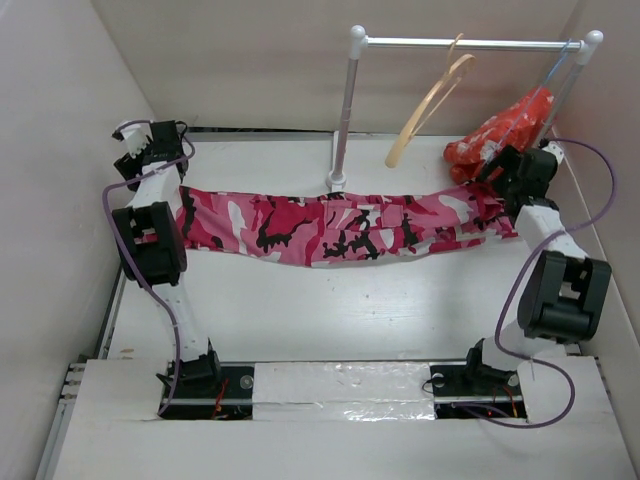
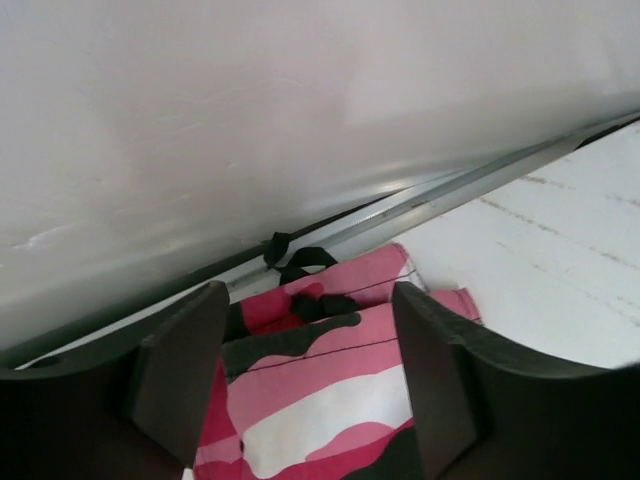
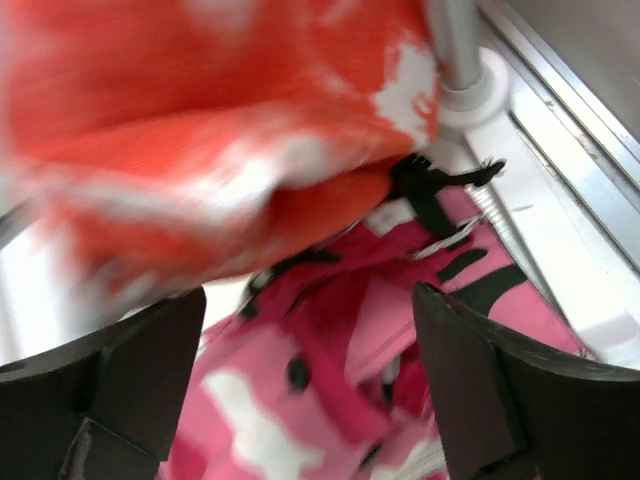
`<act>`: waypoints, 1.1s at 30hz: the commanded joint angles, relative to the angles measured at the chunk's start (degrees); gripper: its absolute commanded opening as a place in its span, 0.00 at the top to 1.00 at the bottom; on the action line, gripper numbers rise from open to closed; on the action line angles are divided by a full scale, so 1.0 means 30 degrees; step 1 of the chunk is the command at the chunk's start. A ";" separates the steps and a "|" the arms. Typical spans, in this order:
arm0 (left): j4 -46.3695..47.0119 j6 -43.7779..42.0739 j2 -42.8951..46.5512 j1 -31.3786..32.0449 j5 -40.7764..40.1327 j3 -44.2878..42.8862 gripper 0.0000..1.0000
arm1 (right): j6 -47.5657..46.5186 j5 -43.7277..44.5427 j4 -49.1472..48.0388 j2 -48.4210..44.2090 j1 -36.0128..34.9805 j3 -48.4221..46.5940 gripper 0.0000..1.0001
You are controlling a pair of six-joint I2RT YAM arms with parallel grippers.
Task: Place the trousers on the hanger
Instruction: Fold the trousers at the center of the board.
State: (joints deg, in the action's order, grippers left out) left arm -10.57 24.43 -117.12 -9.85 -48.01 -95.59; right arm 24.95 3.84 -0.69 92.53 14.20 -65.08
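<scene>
The trousers [image 1: 340,228] lie stretched across the table [image 1: 350,320], left to right, in front of the rail [image 1: 470,43], with 1 end under each arm. The left gripper [image 2: 308,330] hangs over its end with the jaws spread wide. The camouflage fabric lies loose beneath the fingers, and nothing is pinched. The right gripper [image 3: 308,330] is open even wider above the other end, where the black drawstrings [image 3: 435,190] show, and it has hold of nothing either. The hanger [image 1: 430,100] hangs tilted from the rail by its hook, above the trousers and apart from them.

To my eye the worry is on the right. The orange-red cloth [image 1: 500,135] sits just beside that end and fills much of the right wrist view. A grip closing there could catch it along with the trousers, or instead of them. The hanger dangles on 1 hook, so a nudge might spin it or knock it off the rail. Long soft fabric may also slide off the hanger if it is draped unevenly.

No bin, box or basket shows anywhere. The rail is the nearest thing to a holder, and it carries the hanger.
</scene>
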 commanded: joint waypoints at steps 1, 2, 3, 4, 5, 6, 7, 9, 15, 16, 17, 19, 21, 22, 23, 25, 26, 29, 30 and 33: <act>0.0942 -0.0581 0.1859 -0.0116 -0.0257 0.1069 0.34 | 0.0266 -0.1917 -0.3603 -0.2889 -0.0277 0.2057 0.07; 0.1380 -0.0728 0.2558 -0.0116 -0.0344 0.1856 0.32 | 0.0325 -0.2184 -0.3927 -0.3997 -0.0279 0.2731 0.02; 0.1471 -0.0759 0.2943 -0.0116 -0.0345 0.2212 0.32 | 0.0326 -0.2854 -0.4192 -0.4559 -0.0279 0.3927 0.01; 0.1472 -0.0614 0.3352 -0.0116 -0.0316 0.2650 0.32 | 0.0268 -0.3296 -0.4223 -0.5116 -0.0279 0.4461 0.01; 0.1472 -0.0090 0.4314 -0.0116 0.0004 0.3815 0.34 | 0.0296 -0.3445 -0.4282 -0.6194 -0.0482 0.5046 0.02; 0.1443 0.0205 0.4729 -0.0116 0.0268 0.4407 0.35 | 0.0384 -0.3592 -0.4398 -0.6785 -0.0484 0.6299 0.05; 0.1211 0.0614 0.5140 -0.0116 0.0648 0.4993 0.36 | 0.0443 -0.3767 -0.4631 -0.7400 -0.0484 0.7066 0.11; 0.0799 0.1582 0.6283 -0.0116 0.1761 0.6809 0.39 | 0.0589 -0.4033 -0.5682 -0.9065 -0.0484 0.8619 0.40; -0.1194 0.3108 0.7429 -0.1020 0.6731 0.9800 0.37 | 0.0269 -0.4210 -0.4841 -1.1534 -0.0484 1.2226 1.00; -0.1223 0.3253 0.7516 -0.1401 0.7876 1.0238 0.37 | 0.0267 -0.4034 -0.5013 -1.1885 -0.0484 1.2694 1.00; -0.1136 0.3313 0.7778 -0.1579 0.8845 1.1055 0.36 | 0.0383 -0.3917 -0.5363 -1.1947 -0.0484 1.3685 0.96; -0.0785 0.3051 0.8101 -0.1581 0.9234 1.1850 0.36 | 0.0501 -0.4031 -0.6273 -1.1744 0.0009 1.4454 0.78; -0.0725 0.2991 0.8424 -0.1581 0.9877 1.2351 0.36 | 0.0647 -0.5079 -0.6420 -1.1247 0.0655 1.4808 0.52; -0.0725 0.3020 0.8454 -0.1581 1.0170 1.2410 0.36 | 0.0706 -0.5377 -0.6421 -1.0983 0.0920 1.4808 0.45; -0.0667 0.3107 0.8367 -0.1378 1.0521 1.2498 0.35 | 0.0823 -0.5525 -0.6595 -1.0226 0.1096 1.4866 0.36; -0.0638 0.3167 0.8046 -0.1171 1.0408 1.2499 0.35 | 0.1173 -0.6577 -0.7327 -0.9344 0.1274 1.4896 0.35; -0.0754 0.3254 0.7551 -0.0881 1.0088 1.2325 0.34 | 0.1263 -0.6813 -0.7648 -0.8325 0.1274 1.4954 0.35; -0.1134 0.3313 0.6612 -0.0702 0.9938 1.1769 0.34 | 0.1702 -0.7285 -0.8908 -0.6679 0.1274 1.5014 0.35; -0.1136 0.3458 0.6493 -0.0702 0.9909 1.1737 0.34 | 0.1906 -0.7255 -0.9636 -0.5572 0.1274 1.4984 0.35; -0.0638 0.3489 0.6374 -0.0702 1.0260 1.1825 0.35 | 0.2814 -0.7548 -1.1074 -0.3692 0.1450 1.4488 0.39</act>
State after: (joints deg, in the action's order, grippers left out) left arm -12.84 33.93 -97.76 -11.70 -17.91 -58.61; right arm 30.57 -16.84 -24.97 78.17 18.00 -20.40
